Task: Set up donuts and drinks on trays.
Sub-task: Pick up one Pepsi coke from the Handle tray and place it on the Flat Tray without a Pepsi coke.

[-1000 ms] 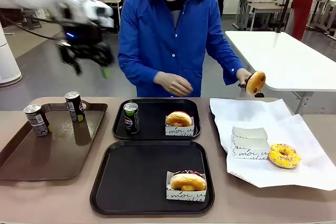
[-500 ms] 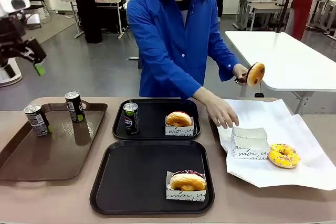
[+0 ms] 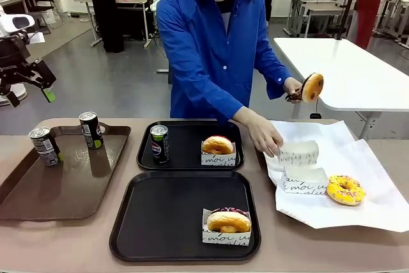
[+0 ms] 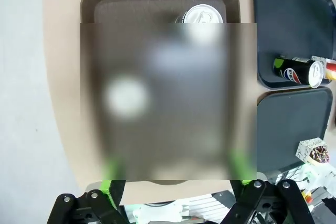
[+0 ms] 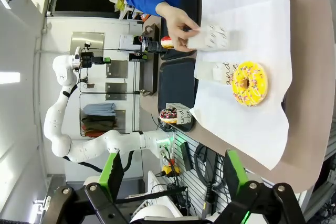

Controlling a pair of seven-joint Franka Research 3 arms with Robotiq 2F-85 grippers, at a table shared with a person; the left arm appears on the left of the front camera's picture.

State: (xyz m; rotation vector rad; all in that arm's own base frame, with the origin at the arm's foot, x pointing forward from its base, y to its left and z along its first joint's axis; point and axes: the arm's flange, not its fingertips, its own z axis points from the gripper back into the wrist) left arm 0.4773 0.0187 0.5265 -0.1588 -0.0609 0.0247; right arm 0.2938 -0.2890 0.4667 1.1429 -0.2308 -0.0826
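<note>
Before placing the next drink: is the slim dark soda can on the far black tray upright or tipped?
Upright: the slim dark soda can stands on its base on the far black tray, silver top up.

The left gripper (image 3: pixel 29 96) hangs up in the upper left of the front view, jaws wide apart. The right gripper (image 5: pixel 173 179) is spread too, at the bottom of its wrist view. The person's lower hand (image 3: pixel 265 137) reaches down center-right, and the raised hand (image 3: pixel 295 89) is up at the right.

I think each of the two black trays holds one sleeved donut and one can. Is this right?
Not quite. In the front view, the far tray holds a sleeved donut and a can, but the near tray holds only another sleeved donut, with no can.
</note>
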